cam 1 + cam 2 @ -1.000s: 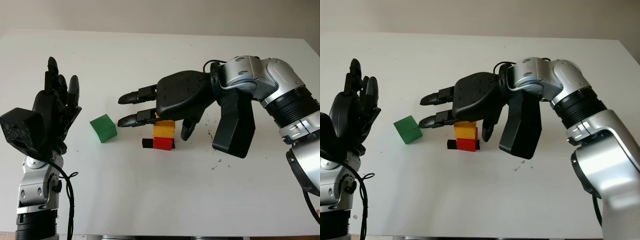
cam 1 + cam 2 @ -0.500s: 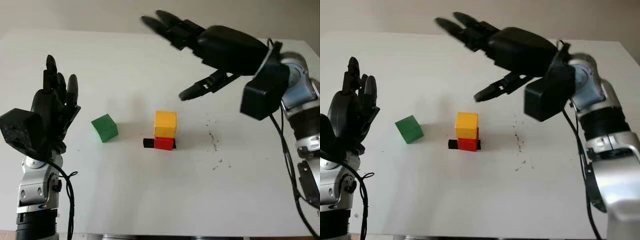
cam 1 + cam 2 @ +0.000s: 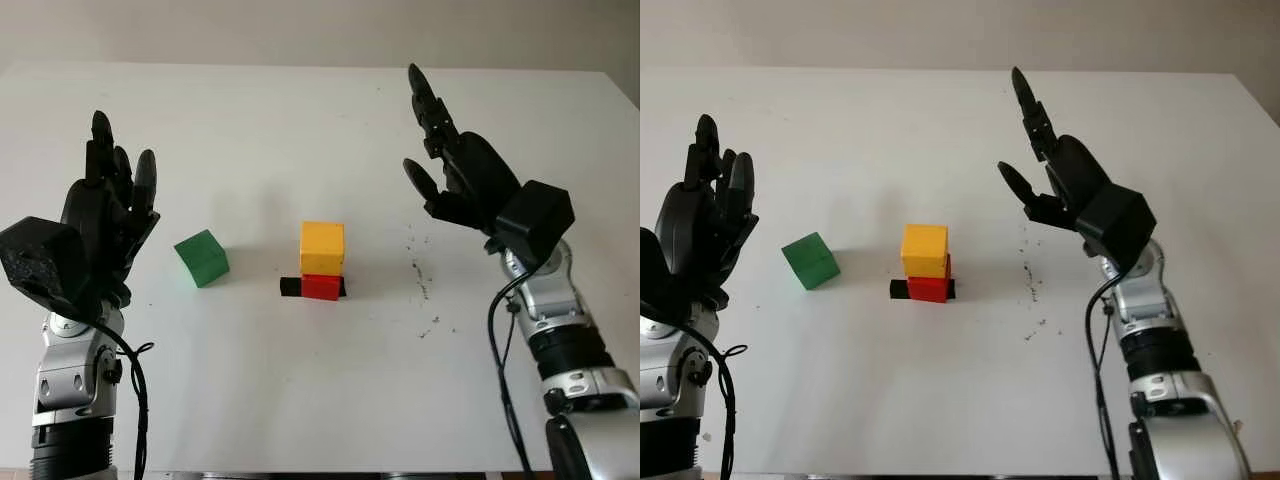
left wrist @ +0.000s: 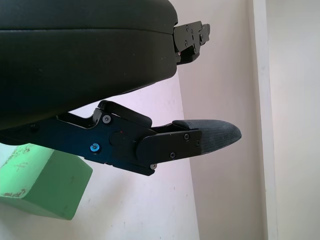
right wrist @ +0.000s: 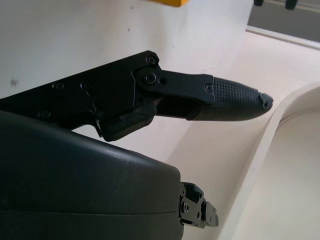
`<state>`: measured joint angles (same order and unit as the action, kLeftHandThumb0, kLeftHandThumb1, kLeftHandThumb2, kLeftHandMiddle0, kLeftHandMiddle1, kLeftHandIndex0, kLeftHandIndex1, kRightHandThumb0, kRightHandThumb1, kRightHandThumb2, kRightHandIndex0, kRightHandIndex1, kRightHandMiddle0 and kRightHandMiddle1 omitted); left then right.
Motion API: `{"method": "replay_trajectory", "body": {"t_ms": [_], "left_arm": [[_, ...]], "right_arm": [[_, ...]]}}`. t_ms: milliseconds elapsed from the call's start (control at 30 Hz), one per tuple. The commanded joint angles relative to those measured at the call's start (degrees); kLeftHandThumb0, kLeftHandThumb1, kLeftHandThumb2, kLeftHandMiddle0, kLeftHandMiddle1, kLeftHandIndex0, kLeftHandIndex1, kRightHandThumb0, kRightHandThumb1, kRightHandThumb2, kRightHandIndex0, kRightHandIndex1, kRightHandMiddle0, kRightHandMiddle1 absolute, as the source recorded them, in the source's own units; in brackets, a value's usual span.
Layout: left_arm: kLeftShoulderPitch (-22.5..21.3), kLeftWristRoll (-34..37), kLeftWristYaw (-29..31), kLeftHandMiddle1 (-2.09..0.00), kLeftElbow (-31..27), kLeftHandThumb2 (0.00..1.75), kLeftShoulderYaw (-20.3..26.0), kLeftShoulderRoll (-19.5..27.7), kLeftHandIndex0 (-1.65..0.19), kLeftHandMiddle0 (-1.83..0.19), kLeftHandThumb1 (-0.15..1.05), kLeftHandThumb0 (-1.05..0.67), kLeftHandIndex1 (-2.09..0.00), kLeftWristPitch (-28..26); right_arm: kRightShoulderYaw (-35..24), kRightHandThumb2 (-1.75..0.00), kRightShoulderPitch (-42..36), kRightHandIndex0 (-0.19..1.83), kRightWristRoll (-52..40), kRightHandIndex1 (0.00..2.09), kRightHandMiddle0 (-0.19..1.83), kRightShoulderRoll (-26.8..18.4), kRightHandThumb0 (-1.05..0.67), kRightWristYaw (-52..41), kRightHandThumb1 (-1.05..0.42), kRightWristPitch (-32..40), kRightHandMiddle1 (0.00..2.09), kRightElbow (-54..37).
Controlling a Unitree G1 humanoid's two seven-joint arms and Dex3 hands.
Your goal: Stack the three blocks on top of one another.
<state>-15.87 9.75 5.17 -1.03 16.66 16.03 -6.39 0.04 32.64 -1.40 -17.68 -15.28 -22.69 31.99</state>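
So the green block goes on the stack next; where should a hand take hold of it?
Probably from above, by the left hand, open and raised nearest it. Pinch two opposite side faces of the green block: it sits flat but turned askew, apart from the yellow block.

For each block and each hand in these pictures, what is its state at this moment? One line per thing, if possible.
Yellow block: stacked on the red block, upright, not held.
Red block: at the bottom of the stack, on a black marker on the table.
Green block: alone on the table, left of the stack, not stacked yet.
Left hand: open, raised near the green block.
Right hand: open, raised to the right of the stack.
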Motion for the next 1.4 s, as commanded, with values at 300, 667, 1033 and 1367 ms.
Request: {"method": "replay_trajectory", "body": {"t_ms": [300,667,1033,1367], "left_arm": [[0.4,-3.2,1.3,-0.05,-3.3,0.51,-1.7,3.2,0.18,0.17,1.05,-0.65,-0.03,0.1],[0.9,-7.6,5.5,-0.08,-6.8,0.46,-3.3,8.4,0.11,0.1,1.05,-0.59,-0.07,-0.9],[0.5,-18.9,13.7,-0.22,-7.7,0.22,-5.5,23.1,-0.31,-0.37,1.05,-0.56,-0.29,4.4],[-8.8,-29.1,32.2,-0.03,-2.0,0.04,-13.8,42.4,-0.38,-0.22,0.78,-0.4,-0.11,15.1]], "right_arm": [[-4.6,-0.65,-6.2,-0.19,-9.3,0.0,-0.19,7.8,-0.76,2.5,-1.05,14.5,0.0,-13.0],[-5.4,-0.68,-9.7,-0.19,-8.9,0.0,-0.19,10.7,-0.71,8.5,-1.05,21.3,0.0,-21.2],[-6.0,-0.72,-10.8,-0.19,-9.1,0.0,-0.19,9.7,-0.7,7.0,-1.05,25.6,0.0,-22.7],[-6.7,-0.66,-10.3,-0.19,-9.6,0.0,-0.19,9.8,-0.72,5.2,-1.05,25.6,0.0,-21.5]]}}
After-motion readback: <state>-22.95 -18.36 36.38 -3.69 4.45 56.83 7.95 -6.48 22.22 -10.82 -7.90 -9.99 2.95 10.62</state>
